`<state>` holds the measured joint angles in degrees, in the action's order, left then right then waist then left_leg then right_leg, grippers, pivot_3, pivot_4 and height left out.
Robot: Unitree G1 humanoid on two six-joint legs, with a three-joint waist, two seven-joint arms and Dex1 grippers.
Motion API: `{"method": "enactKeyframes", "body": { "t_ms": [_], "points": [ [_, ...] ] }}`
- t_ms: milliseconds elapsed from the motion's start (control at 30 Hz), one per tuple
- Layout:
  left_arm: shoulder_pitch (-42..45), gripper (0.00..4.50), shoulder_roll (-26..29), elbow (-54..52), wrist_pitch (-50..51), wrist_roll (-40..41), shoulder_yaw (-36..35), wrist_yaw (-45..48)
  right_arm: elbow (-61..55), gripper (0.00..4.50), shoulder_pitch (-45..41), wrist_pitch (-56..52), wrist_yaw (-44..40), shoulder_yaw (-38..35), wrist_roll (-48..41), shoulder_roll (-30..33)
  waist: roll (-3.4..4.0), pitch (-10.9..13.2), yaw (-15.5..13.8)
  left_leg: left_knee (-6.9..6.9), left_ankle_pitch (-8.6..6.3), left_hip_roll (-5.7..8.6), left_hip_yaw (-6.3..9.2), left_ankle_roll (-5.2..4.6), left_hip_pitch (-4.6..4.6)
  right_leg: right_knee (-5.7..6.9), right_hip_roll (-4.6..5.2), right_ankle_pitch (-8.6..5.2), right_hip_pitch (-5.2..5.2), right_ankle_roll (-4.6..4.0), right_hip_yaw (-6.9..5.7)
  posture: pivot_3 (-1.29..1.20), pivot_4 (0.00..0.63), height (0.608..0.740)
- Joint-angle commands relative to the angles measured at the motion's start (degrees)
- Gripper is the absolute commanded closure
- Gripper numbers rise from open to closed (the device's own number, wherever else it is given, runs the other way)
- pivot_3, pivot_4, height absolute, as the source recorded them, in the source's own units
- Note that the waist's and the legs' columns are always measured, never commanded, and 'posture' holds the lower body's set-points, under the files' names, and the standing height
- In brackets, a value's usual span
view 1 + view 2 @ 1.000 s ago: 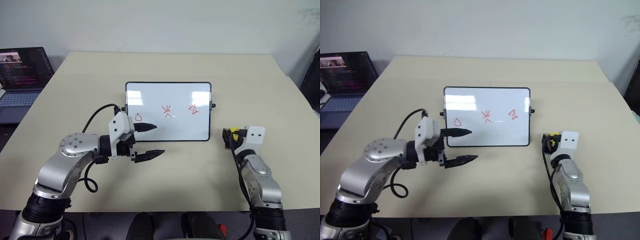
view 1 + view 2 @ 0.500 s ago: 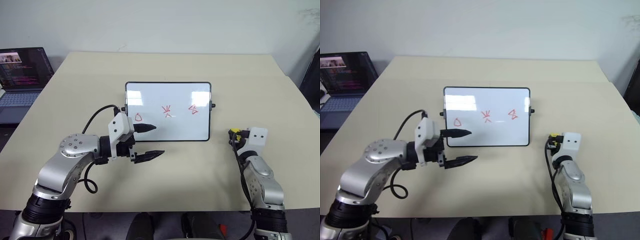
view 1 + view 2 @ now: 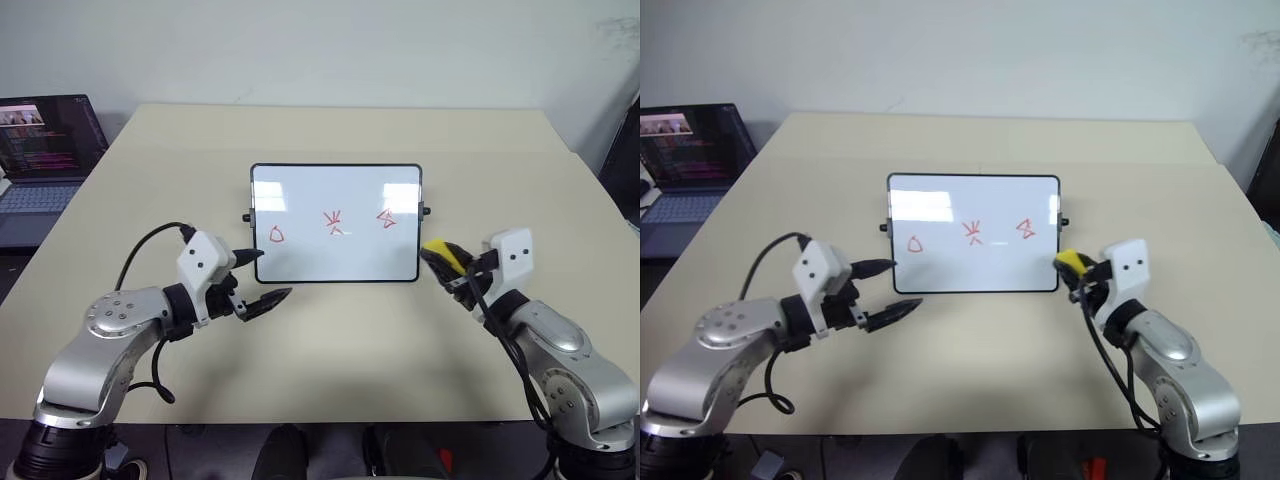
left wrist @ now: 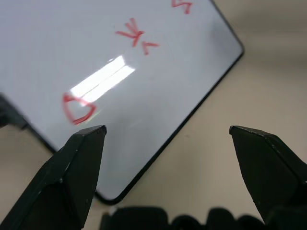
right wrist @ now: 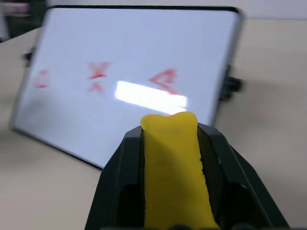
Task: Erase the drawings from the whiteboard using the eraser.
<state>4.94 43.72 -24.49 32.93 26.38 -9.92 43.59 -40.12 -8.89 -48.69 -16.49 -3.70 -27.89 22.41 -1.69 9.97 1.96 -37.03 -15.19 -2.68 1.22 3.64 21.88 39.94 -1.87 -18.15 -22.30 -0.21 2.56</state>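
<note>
Bright, even light — glare on whiteboard [image 3: 335, 222], right wrist view blurred.

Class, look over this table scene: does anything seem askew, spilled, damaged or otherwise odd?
Nothing stands out. The whiteboard stands propped up and square on the table, three red drawings intact; the right gripper holds the eraser.

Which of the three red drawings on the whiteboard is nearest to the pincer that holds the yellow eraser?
The arrow-like red triangle, the rightmost of the three. It lies closest to the right pincer, unlike the star-like scribble and rounded triangle.
</note>
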Motion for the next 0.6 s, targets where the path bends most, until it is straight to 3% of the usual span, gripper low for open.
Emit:
{"method": "enactKeyframes", "body": {
  "t_ms": [33, 133, 267, 333, 467, 600],
  "points": [
    [-2.20, 0.00, 1.80, -2.18, 1.05, 0.34, -4.75, -0.84, -1.10, 3.33, -6.61, -0.88, -1.75, 4.74, 0.14, 1.29, -0.02, 0.01, 0.24, -0.01, 0.00, 0.00, -0.01, 0.00, -0.02, 0.00, 0.00, 0.00, 0.00, 0.00, 0.01, 0.00, 0.150, 0.740],
    [-4.33, 0.00, 1.95, -1.27, 1.98, 0.72, -8.43, -1.71, 4.44, 3.33, -13.35, 2.41, -5.77, 11.79, 2.47, 0.99, -0.03, 0.02, 0.44, 0.03, 0.00, -0.01, 0.04, 0.00, -0.01, -0.01, -0.01, 0.00, -0.02, -0.02, -0.04, 0.00, 0.150, 0.740],
    [-6.67, 0.00, 3.97, 2.92, 0.48, -3.15, -8.46, -1.84, 16.26, 3.33, -22.95, 12.14, -10.28, 23.54, 12.53, 0.31, -0.02, 0.04, 0.44, 0.05, 0.00, -0.02, 0.05, 0.00, -0.02, -0.03, -0.01, 0.05, -0.03, -0.15, -0.06, 0.00, 0.150, 0.740],
    [-4.98, 0.00, 4.33, 5.82, 0.41, -4.12, -8.39, -2.88, 24.11, 3.33, -29.64, 17.80, -10.90, 28.79, 18.16, -3.09, -0.05, 0.06, 0.42, 0.04, 0.00, -0.01, 0.05, 0.00, 0.00, -0.04, 0.00, 0.11, -0.04, -0.24, -0.08, 0.00, 0.150, 0.740],
    [-2.76, 0.00, 6.00, 8.51, -0.42, -5.89, -7.37, -1.92, 38.43, 3.33, -39.35, 27.84, -11.22, 34.81, 26.97, -9.56, -0.17, 0.13, 0.43, 0.03, 0.00, -0.04, 0.08, 0.00, 0.05, 0.00, 0.00, 0.12, -0.10, -0.27, -0.14, 0.00, 0.150, 0.740],
    [-1.61, 0.00, 6.27, 7.55, 0.53, -5.17, -6.53, -0.57, 50.02, 3.33, -44.11, 34.13, -9.88, 35.45, 31.26, -15.31, -0.22, 0.10, 0.04, 0.05, -0.01, -0.03, 0.09, 0.01, 0.17, -0.09, 0.10, 0.12, -0.14, -0.29, -0.20, 0.00, 0.150, 0.740]
  ]
}}
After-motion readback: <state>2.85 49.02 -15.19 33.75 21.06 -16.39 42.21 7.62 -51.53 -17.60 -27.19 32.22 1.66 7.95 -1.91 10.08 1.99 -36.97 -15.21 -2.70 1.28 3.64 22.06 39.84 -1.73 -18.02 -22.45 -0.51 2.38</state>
